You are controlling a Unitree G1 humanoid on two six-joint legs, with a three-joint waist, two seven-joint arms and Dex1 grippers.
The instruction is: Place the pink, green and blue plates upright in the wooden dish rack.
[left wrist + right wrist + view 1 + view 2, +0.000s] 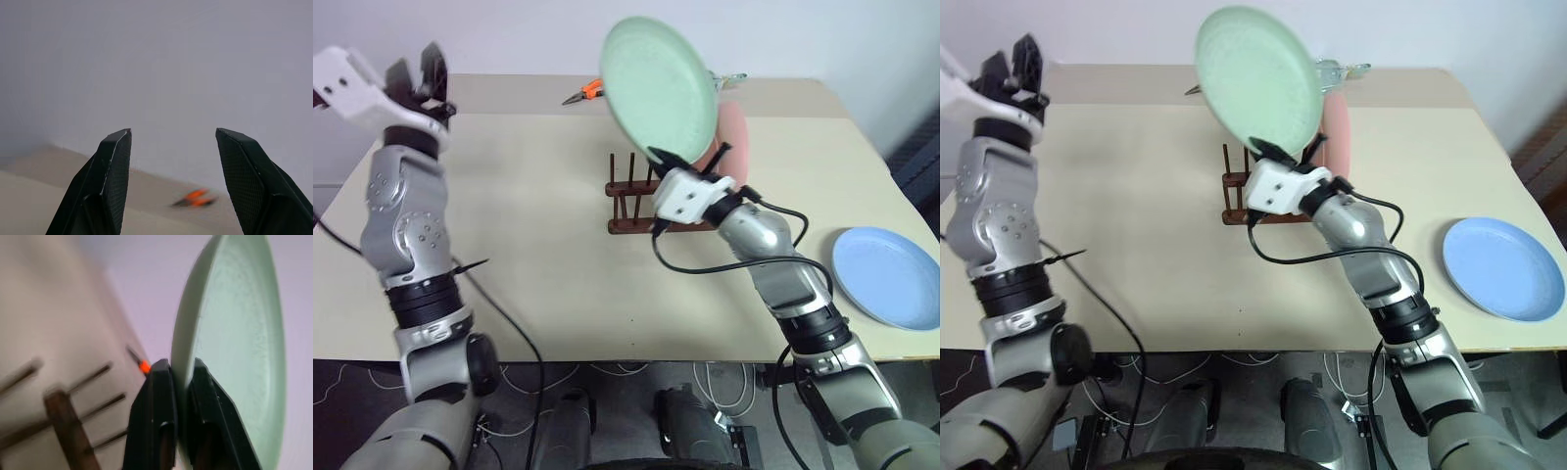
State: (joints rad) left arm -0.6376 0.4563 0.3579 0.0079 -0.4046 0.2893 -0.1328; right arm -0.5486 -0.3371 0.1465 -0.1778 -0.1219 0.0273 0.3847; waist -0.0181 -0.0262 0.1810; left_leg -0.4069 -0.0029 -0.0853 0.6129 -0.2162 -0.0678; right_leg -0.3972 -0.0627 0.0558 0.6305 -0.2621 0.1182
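The right gripper [1278, 157] was clenched on the lower rim of the green plate [658, 88], holding it upright in the air just above the wooden rack [636, 201], which stood toward the far middle of the table [548, 255]. The pink plate [736, 147] already stood on edge in the rack, just behind the green one. The blue plate [886, 274] lay flat near the table's right edge, well apart from the rack. The left gripper [423, 73] hung high over the far left corner with its jaws apart and nothing between them. Orange-handled pliers [582, 94] lay near the far edge.

The grip looked thin — only the fingertips pinched the rim, so the plate could swing or slip if lowered quickly. Coming down off line, it could catch a peg top and tip the light rack, or knock the pink plate out of its slot. Releasing before the rim had seated between pegs would probably let the plate fall flat or roll.
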